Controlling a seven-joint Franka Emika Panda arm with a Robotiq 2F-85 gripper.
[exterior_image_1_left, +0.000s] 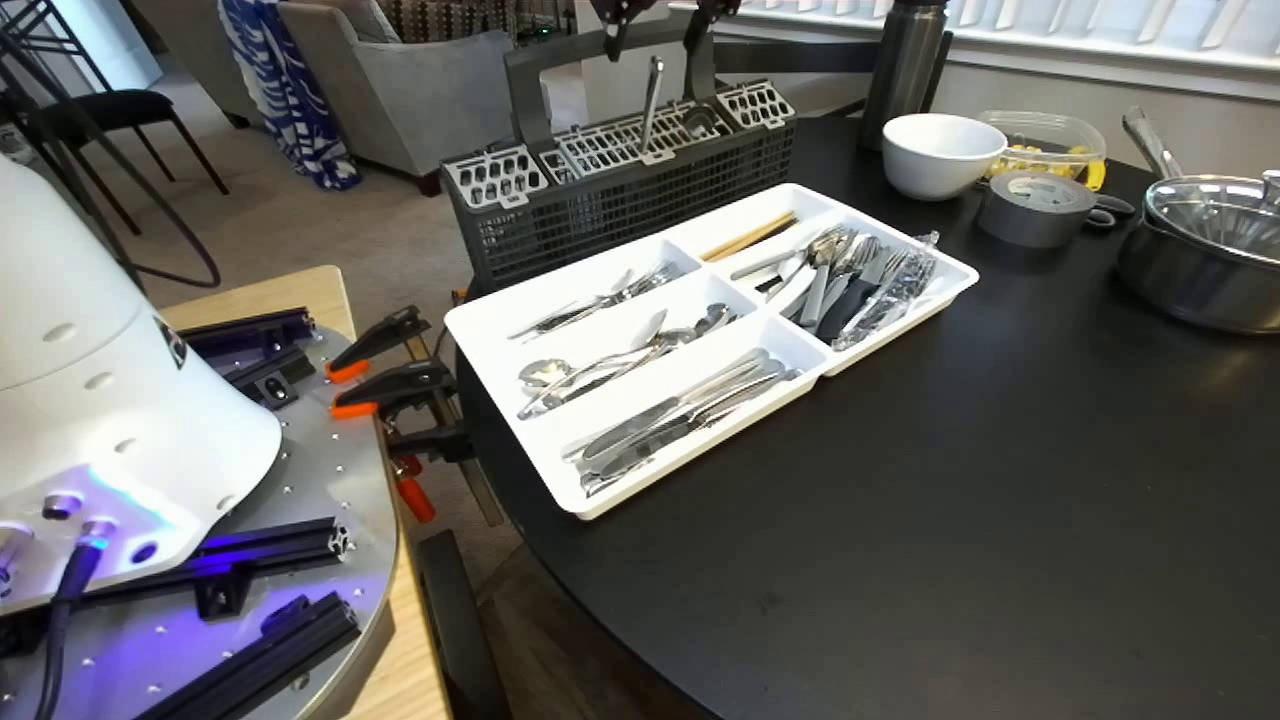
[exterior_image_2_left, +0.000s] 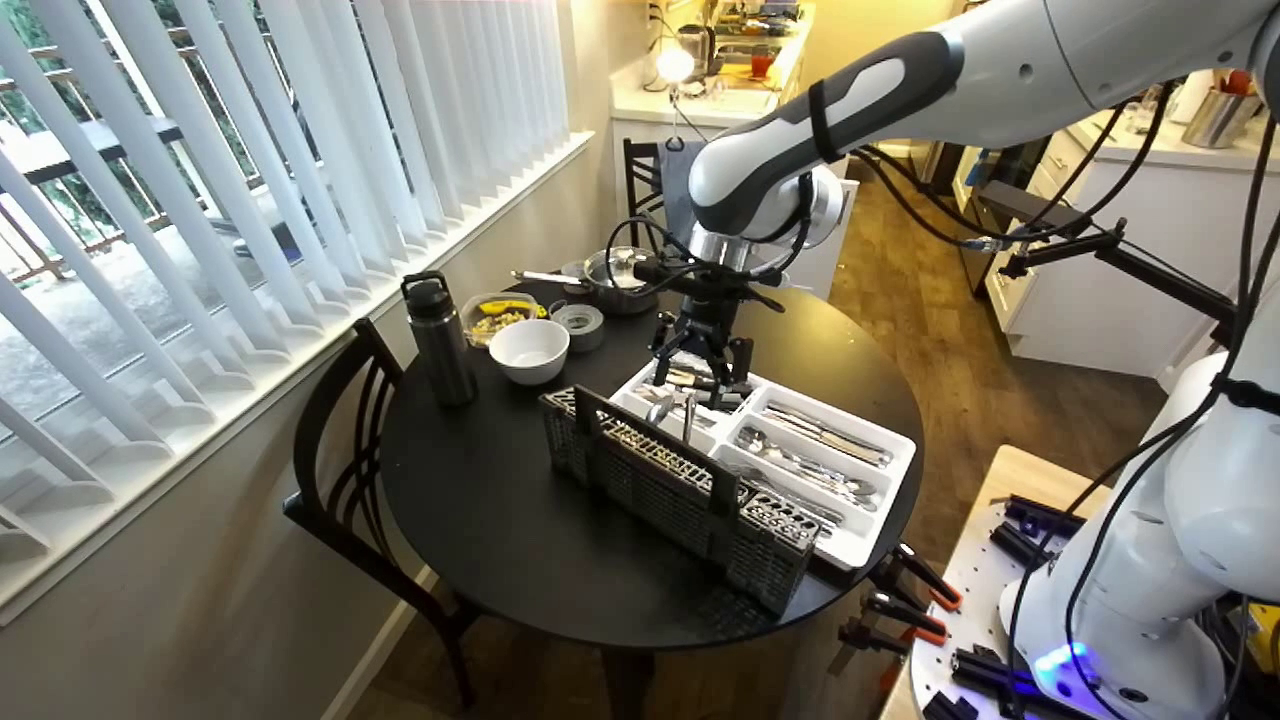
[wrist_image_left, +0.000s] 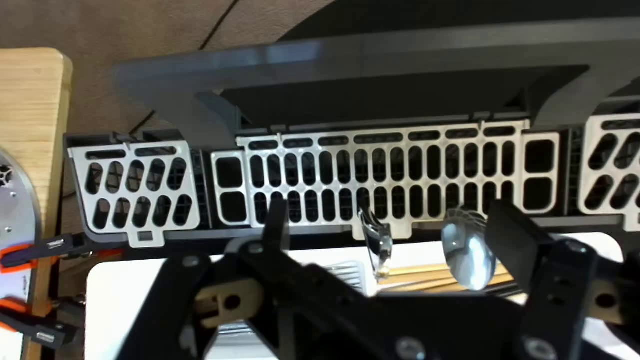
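In an exterior view, a white plastic tray (exterior_image_1_left: 490, 330) flanks the long grey plastic basket (exterior_image_1_left: 630, 198). In an exterior view, a black two-fingered gripper (exterior_image_2_left: 695, 385) hangs above it. Wrist view: fingers (wrist_image_left: 515, 245) wide apart, empty, near a steel spoon (wrist_image_left: 468, 252) in the basket.

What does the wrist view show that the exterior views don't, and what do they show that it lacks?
Only the wrist view: the tan block within the gripper, and a nearly straight-down look at the slotted lids.

Only the exterior views, both of them: the steel bottle, white bowl, tape roll, pot and window blinds.

Shared: the parted fingers, dark basket, upright metal utensil, white tray and orange-tipped clamps.
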